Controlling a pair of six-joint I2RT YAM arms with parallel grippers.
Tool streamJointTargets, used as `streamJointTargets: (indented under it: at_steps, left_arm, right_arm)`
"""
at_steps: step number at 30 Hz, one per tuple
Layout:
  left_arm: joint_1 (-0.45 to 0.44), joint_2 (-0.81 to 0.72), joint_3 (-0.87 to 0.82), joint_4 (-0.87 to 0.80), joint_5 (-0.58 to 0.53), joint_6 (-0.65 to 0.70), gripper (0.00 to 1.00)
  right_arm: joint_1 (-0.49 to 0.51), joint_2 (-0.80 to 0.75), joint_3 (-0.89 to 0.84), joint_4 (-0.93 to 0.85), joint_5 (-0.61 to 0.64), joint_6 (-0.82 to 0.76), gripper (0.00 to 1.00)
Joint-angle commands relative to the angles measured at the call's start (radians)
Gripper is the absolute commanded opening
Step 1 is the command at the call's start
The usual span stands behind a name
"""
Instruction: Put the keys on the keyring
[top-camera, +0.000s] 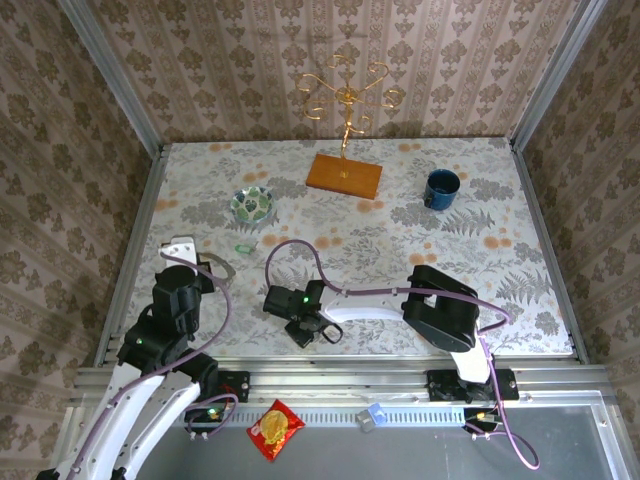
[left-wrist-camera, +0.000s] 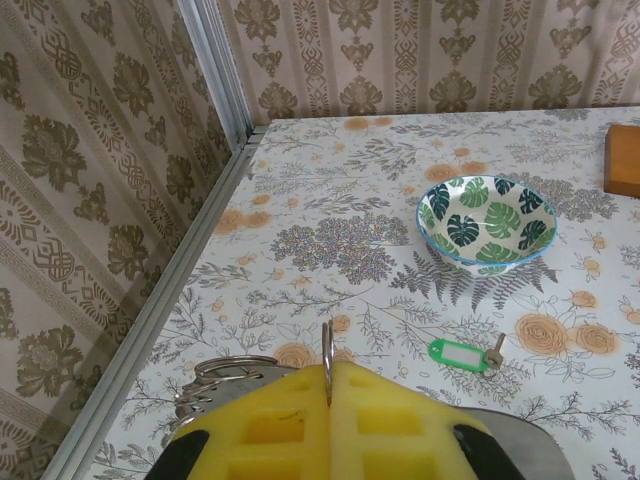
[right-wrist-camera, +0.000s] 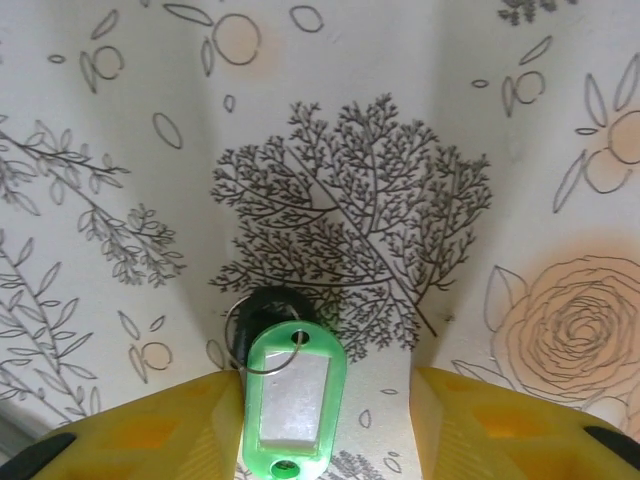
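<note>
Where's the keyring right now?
In the left wrist view, the keyring is clamped edge-on in the left gripper, nearer than the bowl and left of the loose green-tagged key.

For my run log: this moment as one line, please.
left gripper: shut on keyring | right gripper: open, green key between jaws

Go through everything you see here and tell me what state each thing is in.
left hand: shut on the keyring
right hand: open, straddling a green key, not clamping it
second green key: lying loose, beside the bowl
bowl: upright, empty
mug: upright
</note>
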Motion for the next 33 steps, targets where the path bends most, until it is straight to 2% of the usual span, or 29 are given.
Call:
streamJointTargets:
  at_steps: [1, 9, 15, 19, 24, 33]
  left_arm:
    - [0.01, -0.001, 0.01, 0.024, 0.002, 0.009, 0.0]
    - [0.009, 0.042, 0.003, 0.073, 0.111, 0.036, 0.0]
    - [0.008, 0.091, 0.003, 0.127, 0.239, 0.093, 0.0]
    - [0.005, 0.129, -0.001, 0.186, 0.41, 0.138, 0.0]
    - [-0.011, 0.196, 0.015, 0.235, 0.564, 0.182, 0.0]
    - [-0.077, 0.293, 0.052, 0.275, 0.613, 0.274, 0.0]
  right_arm:
    - [0.002, 0.006, 0.016, -0.057, 0.084, 0.019, 0.47]
    - [-0.049, -0.105, -0.111, -0.017, 0.092, 0.053, 0.31]
    - [-0.117, -0.204, -0.245, -0.012, 0.088, 0.072, 0.28]
    - [-0.181, -0.279, -0.329, -0.015, 0.09, 0.072, 0.28]
    - [-0.27, -0.357, -0.408, -0.01, 0.079, 0.057, 0.3]
    - [-0.31, -0.417, -0.388, -0.014, 0.023, 0.059, 0.43]
